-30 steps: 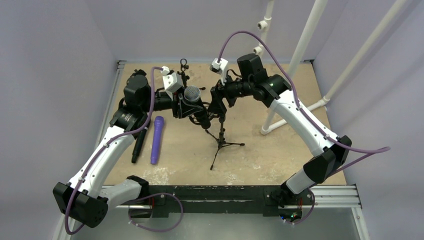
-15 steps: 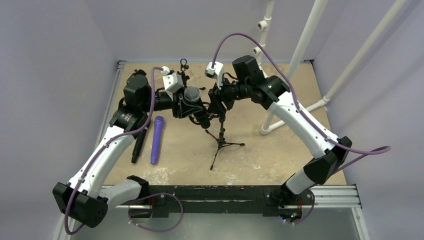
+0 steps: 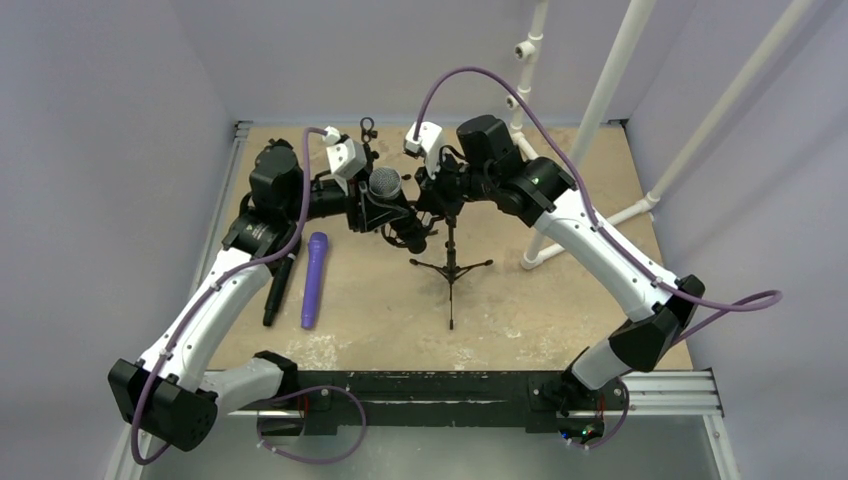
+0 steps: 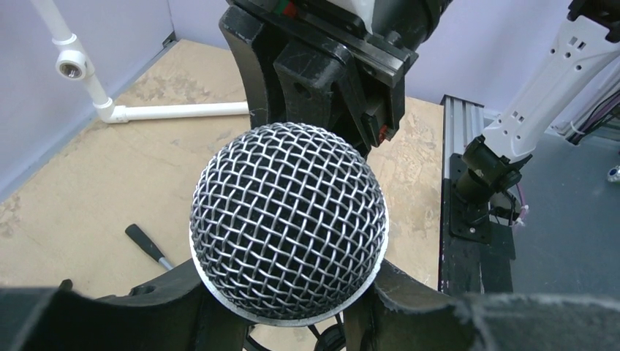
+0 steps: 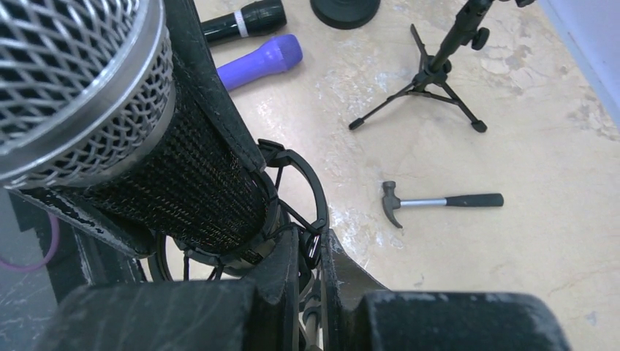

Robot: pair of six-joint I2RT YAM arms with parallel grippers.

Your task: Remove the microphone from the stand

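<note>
The microphone [image 3: 385,185], with a silver mesh head [image 4: 289,223] and a black body [image 5: 190,190], sits in the ring mount [image 5: 311,183] at the top of the black tripod stand [image 3: 451,265]. My left gripper [image 3: 378,208] is shut on the microphone just below the head, one finger [image 4: 431,307] on each side. From the right, my right gripper [image 3: 440,195] is shut on the stand's mount clip, its fingertips [image 5: 333,267] pinching it right beside the microphone body. The two grippers are almost touching.
A purple microphone [image 3: 315,275] and a black one [image 3: 277,290] lie on the table at the left. A second tripod [image 5: 439,73] and a small hammer [image 5: 439,201] are on the board. White pipes [image 3: 600,100] rise at the back right.
My right gripper has shut on the stand's mount. The stand's legs have swung round to a new position. The left gripper kept its hold.
</note>
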